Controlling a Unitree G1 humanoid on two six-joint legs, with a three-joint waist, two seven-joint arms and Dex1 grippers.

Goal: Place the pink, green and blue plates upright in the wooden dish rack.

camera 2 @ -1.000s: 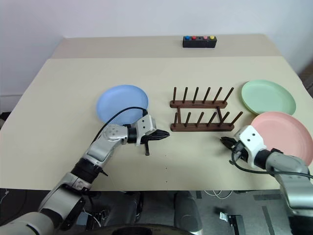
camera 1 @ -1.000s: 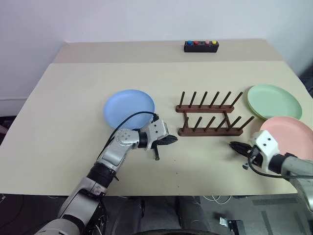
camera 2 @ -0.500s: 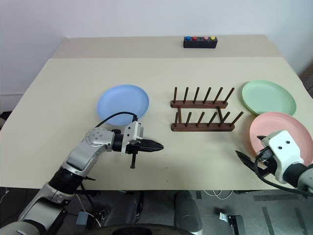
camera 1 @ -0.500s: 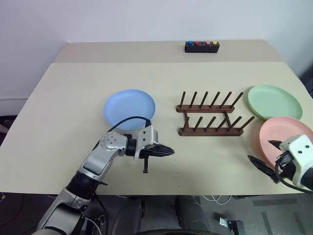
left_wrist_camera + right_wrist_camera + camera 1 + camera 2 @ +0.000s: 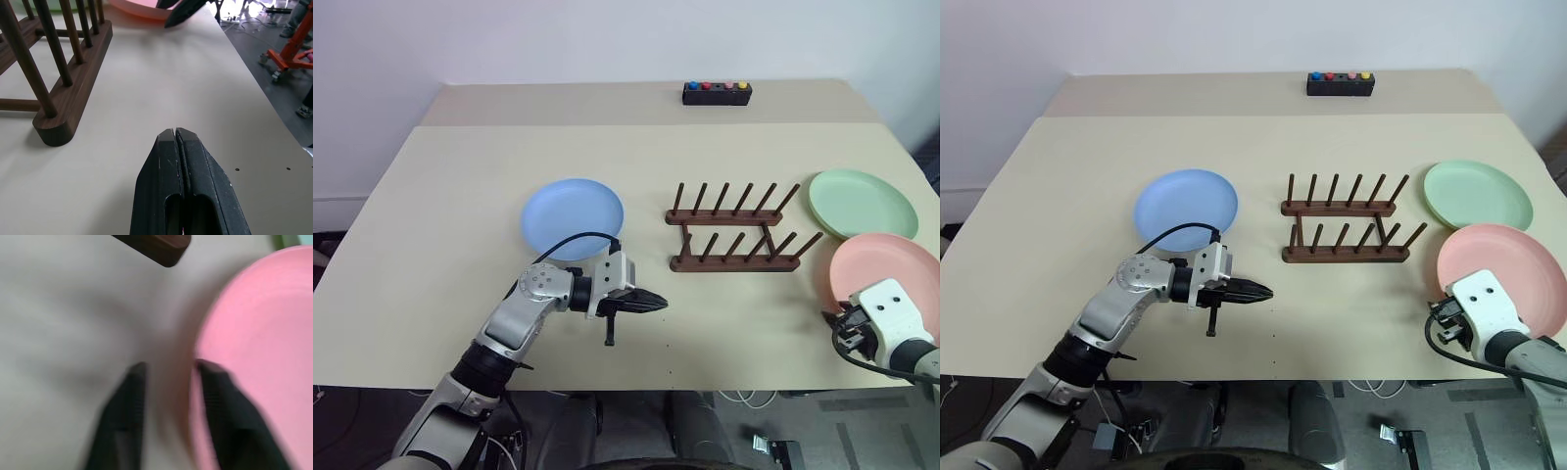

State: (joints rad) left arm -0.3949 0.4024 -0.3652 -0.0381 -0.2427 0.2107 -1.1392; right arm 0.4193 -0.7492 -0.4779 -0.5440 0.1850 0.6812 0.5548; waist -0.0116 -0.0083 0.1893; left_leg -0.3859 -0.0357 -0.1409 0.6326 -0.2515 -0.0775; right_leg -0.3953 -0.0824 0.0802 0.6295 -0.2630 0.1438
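Blue plate (image 5: 573, 217): flat on the table (image 5: 450, 245), just behind the left gripper (image 5: 658, 304).
Left gripper: fingers pressed together, empty, pointing toward the wooden dish rack (image 5: 736, 237).
Wooden dish rack: empty, between both grippers.
Green plate (image 5: 862, 203): flat, beyond the right gripper (image 5: 168, 369).
Pink plate (image 5: 886, 272): flat; right gripper's fingers spread astride its near rim.
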